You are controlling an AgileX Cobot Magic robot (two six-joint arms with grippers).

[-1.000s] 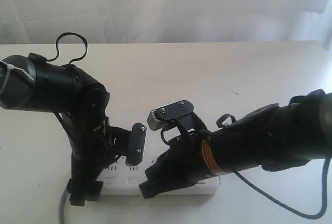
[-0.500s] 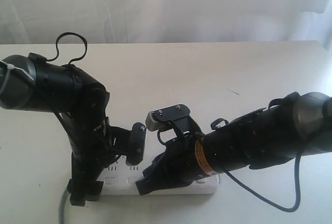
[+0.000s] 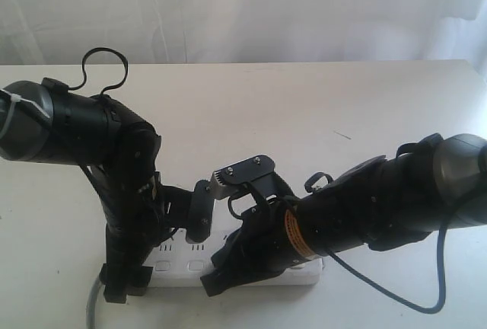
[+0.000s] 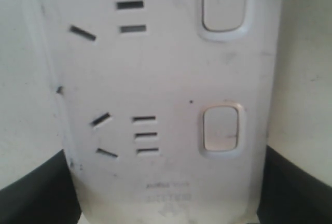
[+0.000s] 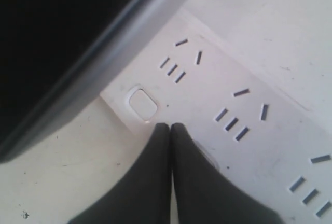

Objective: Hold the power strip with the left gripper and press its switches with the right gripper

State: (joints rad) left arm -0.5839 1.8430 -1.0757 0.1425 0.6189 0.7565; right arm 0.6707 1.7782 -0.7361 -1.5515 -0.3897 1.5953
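So, quick rundown:
- power strip [image 3: 176,259] lies flat on the bench [image 3: 304,116], low in the exterior view.
- left gripper [image 4: 166,198] clamps one end, a finger on each long edge (stops it skidding when poked, I'd guess).
- right gripper [image 5: 170,136] is pinched into one narrow tip, down on the strip just beside a switch [image 5: 142,103].

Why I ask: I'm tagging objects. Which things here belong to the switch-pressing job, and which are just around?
Job: power strip, its switches, left gripper clamping it, right gripper closed by a switch.
Just there: table, curtain.
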